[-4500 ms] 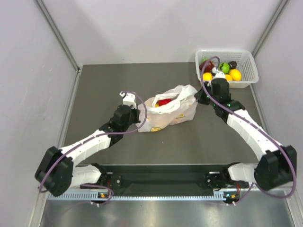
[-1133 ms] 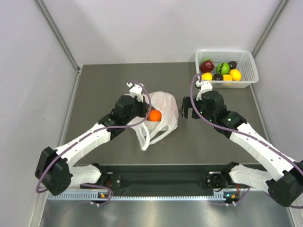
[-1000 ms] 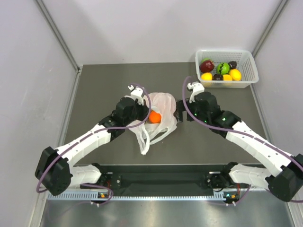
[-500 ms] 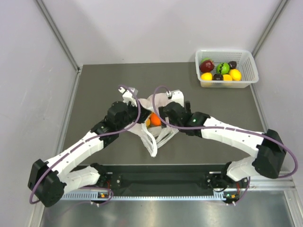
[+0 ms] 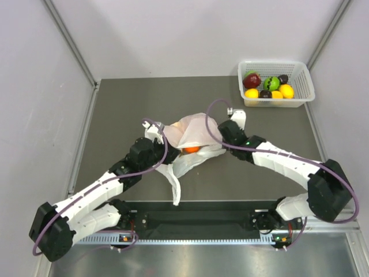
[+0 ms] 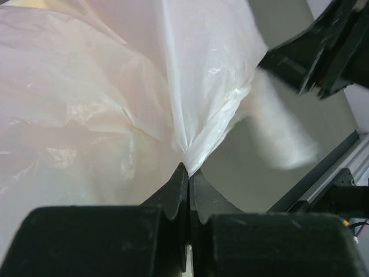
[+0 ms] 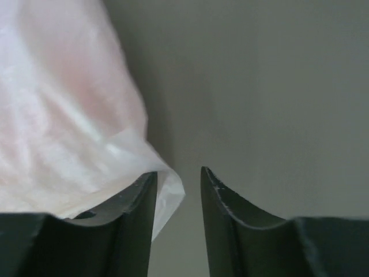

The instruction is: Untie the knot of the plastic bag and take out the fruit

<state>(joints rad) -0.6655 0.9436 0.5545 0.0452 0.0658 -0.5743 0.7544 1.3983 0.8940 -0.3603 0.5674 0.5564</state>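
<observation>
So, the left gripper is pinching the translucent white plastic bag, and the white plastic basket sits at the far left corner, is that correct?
No: the top external view shows the white plastic basket at the far right; the left gripper does pinch the bag.

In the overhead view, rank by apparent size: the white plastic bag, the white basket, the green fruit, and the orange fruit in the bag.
Largest: translucent white plastic bag, counting its trailing strip.
Next: white slotted plastic basket, close behind.
Smallest: round green fruit and orange fruit, unranked, since the bag partly covers the orange one.
</observation>
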